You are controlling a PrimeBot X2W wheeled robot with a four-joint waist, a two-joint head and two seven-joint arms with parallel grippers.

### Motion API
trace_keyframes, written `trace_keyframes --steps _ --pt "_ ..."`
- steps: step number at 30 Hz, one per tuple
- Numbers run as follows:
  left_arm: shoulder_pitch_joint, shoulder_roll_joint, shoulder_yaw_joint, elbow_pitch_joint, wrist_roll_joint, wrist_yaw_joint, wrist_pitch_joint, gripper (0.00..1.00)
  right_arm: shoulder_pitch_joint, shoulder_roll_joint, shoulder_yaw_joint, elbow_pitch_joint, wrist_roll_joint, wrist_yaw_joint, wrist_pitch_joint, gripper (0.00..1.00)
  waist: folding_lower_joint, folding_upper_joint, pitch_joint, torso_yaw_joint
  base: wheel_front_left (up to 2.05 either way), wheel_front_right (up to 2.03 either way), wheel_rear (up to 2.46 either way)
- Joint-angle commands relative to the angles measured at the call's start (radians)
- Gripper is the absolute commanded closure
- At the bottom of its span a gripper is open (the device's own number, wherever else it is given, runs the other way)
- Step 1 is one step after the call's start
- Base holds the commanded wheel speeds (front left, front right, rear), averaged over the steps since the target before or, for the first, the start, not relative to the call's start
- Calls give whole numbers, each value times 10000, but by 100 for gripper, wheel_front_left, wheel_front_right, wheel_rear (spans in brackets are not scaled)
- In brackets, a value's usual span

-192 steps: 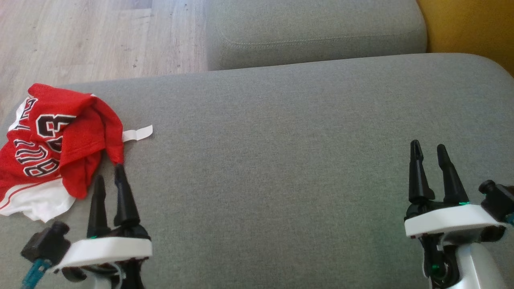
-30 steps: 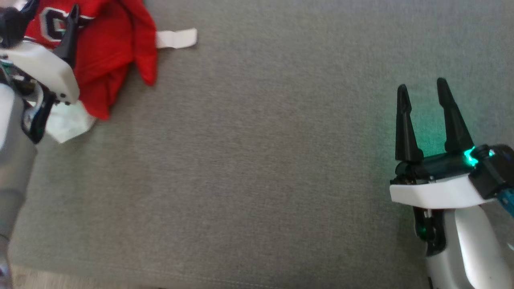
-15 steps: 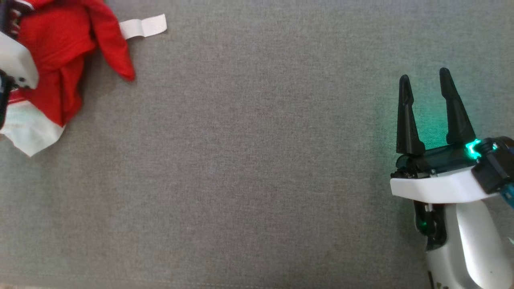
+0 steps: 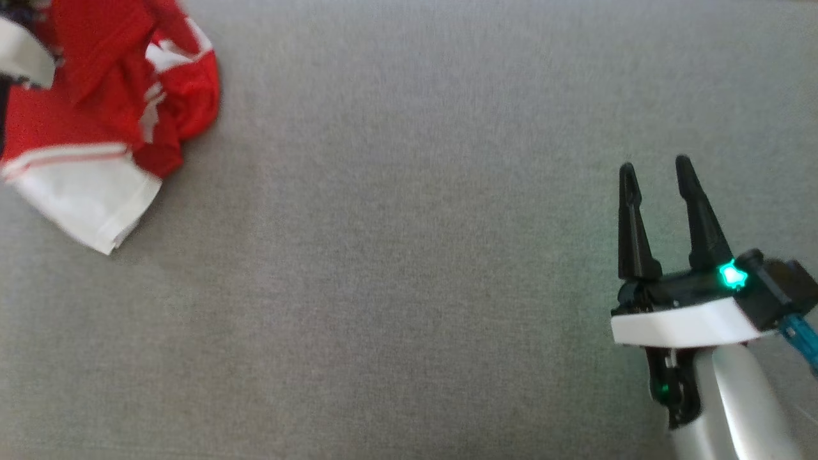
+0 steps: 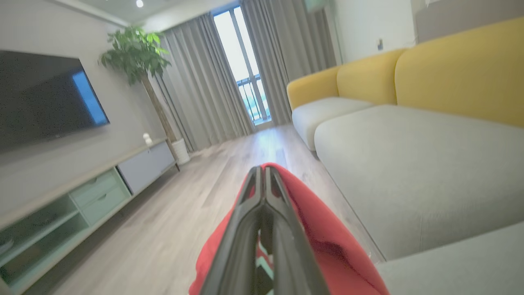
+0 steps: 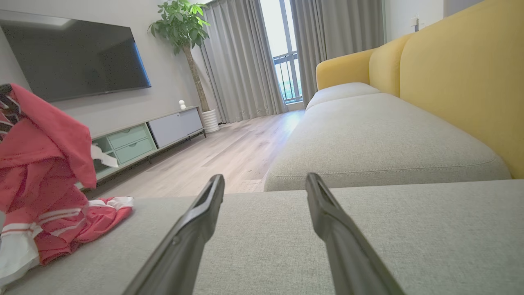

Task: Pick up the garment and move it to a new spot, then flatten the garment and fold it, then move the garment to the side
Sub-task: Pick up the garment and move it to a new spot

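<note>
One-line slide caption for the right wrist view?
Right gripper open over the grey sofa seat; red jersey partly lifted at view left, hem on the seat.

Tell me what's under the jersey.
The grey sofa cushion: the jersey, pinched by the left tool, trails its hem on it. The patch beneath that hem is covered.

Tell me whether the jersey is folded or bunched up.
Bunched up: the jersey hangs crumpled from the left gripper, its bottom on the sofa.

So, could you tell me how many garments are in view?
1. The red garment, bunched at the seat's left end, pinched by the left gripper; its folds could hide another.
</note>
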Motion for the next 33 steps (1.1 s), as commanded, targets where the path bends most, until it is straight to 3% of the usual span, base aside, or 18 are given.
trace_keyframes --steps 1,8,12,20,26,33 --pt "-271 646 451 -408 120 139 -119 100 46 -33 247 -261 94 -7 -63 0 2 0 -516 66 0 0 0" --pt "354 746 664 -2827 329 548 -62 100 270 -33 391 -168 546 -7 -63 0 2 0 -1281 -113 0 0 0" --pt "554 601 507 -4285 303 862 505 100 207 -33 426 -197 684 -7 -63 0 2 0 -1404 -453 0 0 0" --pt "1005 -166 -459 -7093 508 1438 1982 100 -10 -33 453 -294 1001 -7 -63 0 2 0 -1303 -1839 0 0 0" --pt "740 -860 -1035 -7540 683 1547 2502 100 -391 -33 641 -515 1212 -7 -63 0 2 0 -647 -3102 0 0 0" --pt "148 -1362 -1383 -6463 784 1319 2657 100 -894 -33 972 -737 1588 -7 -63 0 2 0 263 -4481 0 0 0"
